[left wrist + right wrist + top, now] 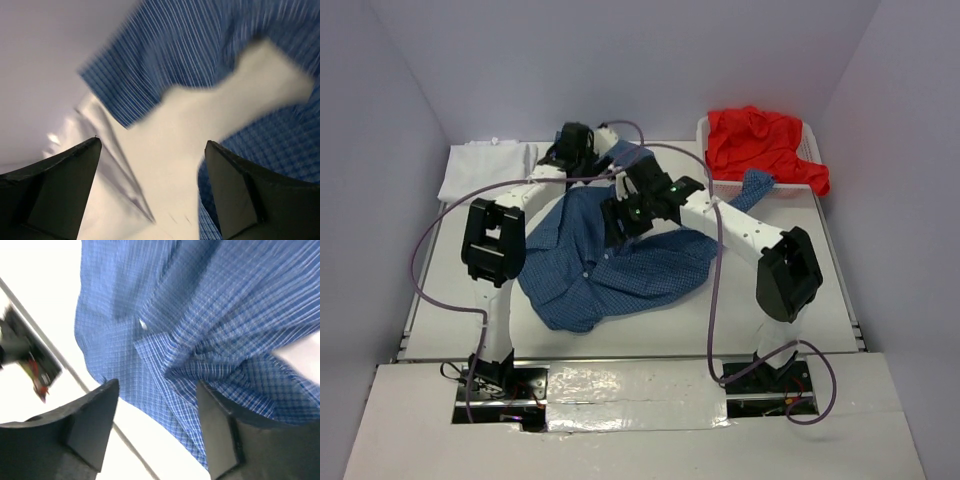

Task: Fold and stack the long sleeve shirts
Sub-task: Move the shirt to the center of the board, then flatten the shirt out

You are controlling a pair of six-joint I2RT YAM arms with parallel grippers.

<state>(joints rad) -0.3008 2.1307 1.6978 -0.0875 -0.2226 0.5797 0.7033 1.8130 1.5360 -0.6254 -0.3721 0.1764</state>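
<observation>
I judge we're early: the blue checked shirt (620,265) lies rumpled on the bench (660,325), unfolded. The white shirt (485,170) lies flat far left, and the red shirt (760,145) is heaped in the basket (702,135). Left gripper (152,145) and right gripper (157,385) hover over blue cloth, jaws wide, empty.

The left arm (495,240) rises at the near left, folds at a black elbow and reaches forward and to the right. The left tool (152,145) is at the far middle, slanted, more level than down. Its two dark fingers (65,185) stand wide apart.

The right arm (788,272) rises at the near right, bends at its own black elbow and runs its white forearm forward and to the left, towards the centre. The right tool (157,382) sits nearer than the left one, close beside it. It is also tipped downward, with its jaws spread wide.
</observation>
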